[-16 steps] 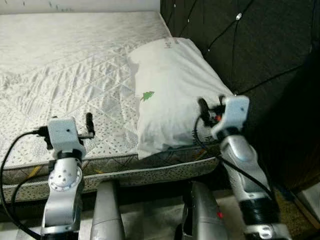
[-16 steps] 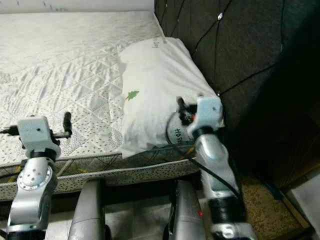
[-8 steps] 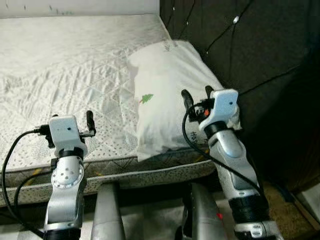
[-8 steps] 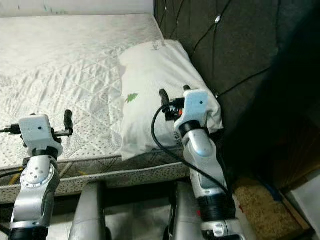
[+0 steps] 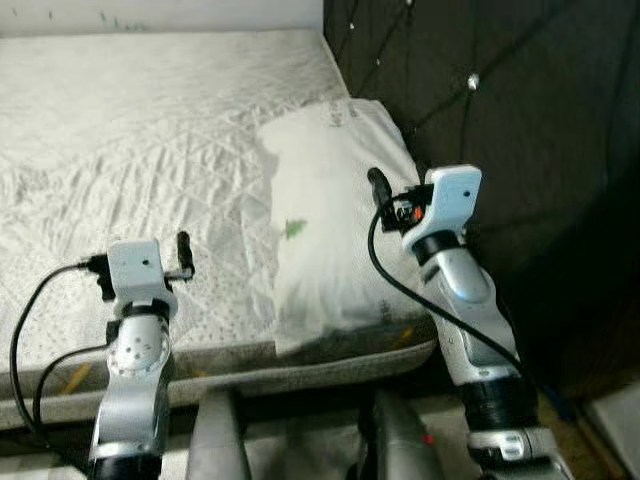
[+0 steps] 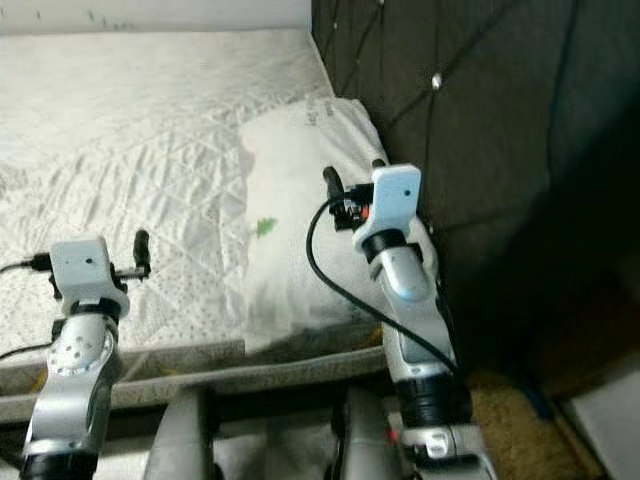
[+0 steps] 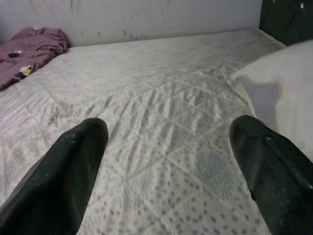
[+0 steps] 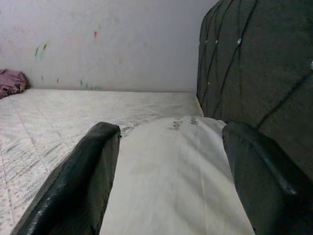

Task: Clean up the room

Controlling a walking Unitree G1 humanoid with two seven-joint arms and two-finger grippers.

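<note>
A white pillow [image 5: 320,215] with a small green leaf mark lies on the mattress [image 5: 150,120], along the dark tufted headboard [image 5: 500,100]. My right gripper [image 5: 396,188] hovers open over the pillow's right side, close to the headboard. Its wrist view shows the pillow [image 8: 171,171] under the wide-spread fingers [image 8: 83,176], with nothing between them. My left gripper [image 5: 150,255] is open above the near edge of the mattress, left of the pillow. In the left wrist view the quilted cover [image 7: 161,127] shows between its fingers [image 7: 63,171].
A crumpled purple cloth [image 7: 29,46] lies at the far side of the mattress by the pale wall [image 8: 107,39]. The mattress's near edge [image 5: 300,360] runs just in front of my arms. A strip of floor [image 5: 610,420] shows at lower right.
My right gripper has moved from the pillow's near right corner up and inward over the pillow. The view has shifted slightly. The left arm has hardly moved.
</note>
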